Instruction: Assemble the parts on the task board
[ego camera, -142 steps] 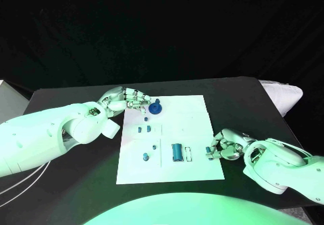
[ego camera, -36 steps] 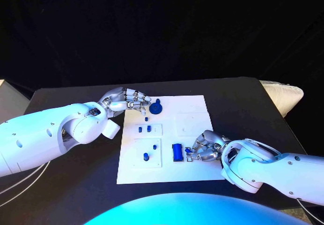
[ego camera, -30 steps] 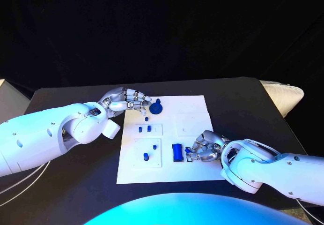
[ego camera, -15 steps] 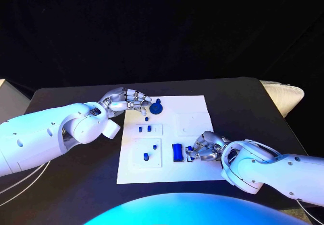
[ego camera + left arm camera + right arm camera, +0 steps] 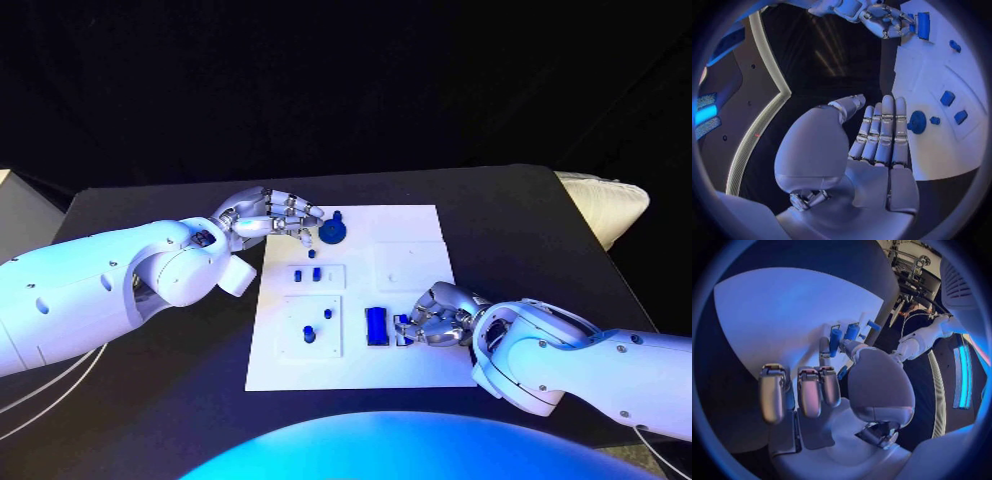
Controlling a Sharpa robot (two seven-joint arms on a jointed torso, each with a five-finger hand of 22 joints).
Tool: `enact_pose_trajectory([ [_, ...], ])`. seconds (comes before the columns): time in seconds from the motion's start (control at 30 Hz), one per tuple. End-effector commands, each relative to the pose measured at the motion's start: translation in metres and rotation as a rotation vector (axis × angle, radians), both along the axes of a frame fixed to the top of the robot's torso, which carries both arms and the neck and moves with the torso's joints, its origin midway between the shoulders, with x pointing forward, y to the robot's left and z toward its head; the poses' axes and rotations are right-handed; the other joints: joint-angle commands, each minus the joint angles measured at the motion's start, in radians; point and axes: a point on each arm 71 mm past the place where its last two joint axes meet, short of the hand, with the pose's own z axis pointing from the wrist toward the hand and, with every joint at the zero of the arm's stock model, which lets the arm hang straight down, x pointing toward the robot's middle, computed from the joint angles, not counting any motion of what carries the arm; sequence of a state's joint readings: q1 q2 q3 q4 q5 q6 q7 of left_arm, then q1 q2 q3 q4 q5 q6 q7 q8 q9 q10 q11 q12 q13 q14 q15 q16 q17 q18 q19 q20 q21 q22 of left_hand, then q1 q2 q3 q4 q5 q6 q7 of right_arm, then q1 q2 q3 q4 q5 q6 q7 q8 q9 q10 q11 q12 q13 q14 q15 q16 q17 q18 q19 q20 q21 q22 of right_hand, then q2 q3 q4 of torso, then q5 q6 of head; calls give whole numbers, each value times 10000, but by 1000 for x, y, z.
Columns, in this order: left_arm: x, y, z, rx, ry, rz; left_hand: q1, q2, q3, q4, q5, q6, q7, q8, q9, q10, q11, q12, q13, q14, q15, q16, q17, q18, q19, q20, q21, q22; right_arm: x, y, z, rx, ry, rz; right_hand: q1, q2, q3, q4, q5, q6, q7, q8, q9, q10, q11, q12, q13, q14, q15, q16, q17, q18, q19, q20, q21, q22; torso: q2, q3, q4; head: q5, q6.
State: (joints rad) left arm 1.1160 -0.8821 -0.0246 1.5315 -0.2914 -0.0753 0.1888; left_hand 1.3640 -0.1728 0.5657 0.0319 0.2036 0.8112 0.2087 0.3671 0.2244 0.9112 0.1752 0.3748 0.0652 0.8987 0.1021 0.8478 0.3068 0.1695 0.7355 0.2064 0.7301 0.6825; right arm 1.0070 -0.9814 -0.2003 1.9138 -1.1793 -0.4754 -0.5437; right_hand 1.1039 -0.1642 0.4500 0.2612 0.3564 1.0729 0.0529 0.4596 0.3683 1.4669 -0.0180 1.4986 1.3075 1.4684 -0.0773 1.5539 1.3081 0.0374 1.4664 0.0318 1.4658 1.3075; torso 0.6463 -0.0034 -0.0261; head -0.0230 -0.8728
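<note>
The white task board [image 5: 411,225] lies flat before me on the desk [image 5: 144,200], small blue parts [image 5: 376,325] scattered across its recessed panels.

Two white arms with smooth, rounded shells. Left arm [image 5: 101,290] shows small dark holes and thin pale cables beneath. Each arm ends in a silver hand: left hand [image 5: 271,214], right hand [image 5: 440,317], with segmented metallic fingers [image 5: 882,131].

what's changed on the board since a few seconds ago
The right hand moved in from the board's right edge onto the task board, and now sits by the long blue part. It holds a small blue part. The left hand stayed by the round blue part; the other parts stayed put, except the small one the right hand brought to the white slot.
</note>
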Motion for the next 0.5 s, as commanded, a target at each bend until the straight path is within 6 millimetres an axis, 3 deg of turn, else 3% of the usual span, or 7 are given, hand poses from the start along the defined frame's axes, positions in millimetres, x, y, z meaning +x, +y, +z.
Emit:
enact_pose_trajectory([
  [0.03, -1, -2, 0, -99, 53, -201, -115, 6, 5, 65, 40, -54, 313, 44, -11, -82, -7, 0, 5, -5, 54, -36, 14, 117, 83, 4, -45, -10, -3, 4, 0, 160, 178, 376, 19, -5, -13, -3, 55, 36, -50, 57, 14, 776, -60, 50, 2285, 973, -59, 66, 2398, -174, 766, -50, 18, 2369, 2, -7, 2, 9, 2],
  [0.33, -1, -2, 0, -81, 61, -204, -115, 6, 5, 65, 40, -54, 313, 44, -11, -82, -7, 0, 5, -5, 54, -36, 14, 117, 83, 4, -45, -10, -3, 4, -1, 137, 240, 413, 25, -32, -25, -19, 44, 30, -50, 59, 15, 767, -60, 25, 2273, 969, -60, 59, 2383, -168, 758, -51, -14, 2361, 1, -7, 10, 17, 2],
  [0.5, -1, -2, 0, -76, 62, -202, -115, 6, 5, 65, 40, -54, 313, 44, -11, -82, -7, 0, 5, -5, 54, -36, 14, 117, 83, 4, -45, -10, -2, 4, -1, 146, 183, 360, -226, -287, -300, 98, -358, -22, -2, 64, 7, 726, -21, -86, 2224, 952, -33, 25, 2311, -148, 724, -39, -126, 2331, 1, -7, 2, 24, 2],
])
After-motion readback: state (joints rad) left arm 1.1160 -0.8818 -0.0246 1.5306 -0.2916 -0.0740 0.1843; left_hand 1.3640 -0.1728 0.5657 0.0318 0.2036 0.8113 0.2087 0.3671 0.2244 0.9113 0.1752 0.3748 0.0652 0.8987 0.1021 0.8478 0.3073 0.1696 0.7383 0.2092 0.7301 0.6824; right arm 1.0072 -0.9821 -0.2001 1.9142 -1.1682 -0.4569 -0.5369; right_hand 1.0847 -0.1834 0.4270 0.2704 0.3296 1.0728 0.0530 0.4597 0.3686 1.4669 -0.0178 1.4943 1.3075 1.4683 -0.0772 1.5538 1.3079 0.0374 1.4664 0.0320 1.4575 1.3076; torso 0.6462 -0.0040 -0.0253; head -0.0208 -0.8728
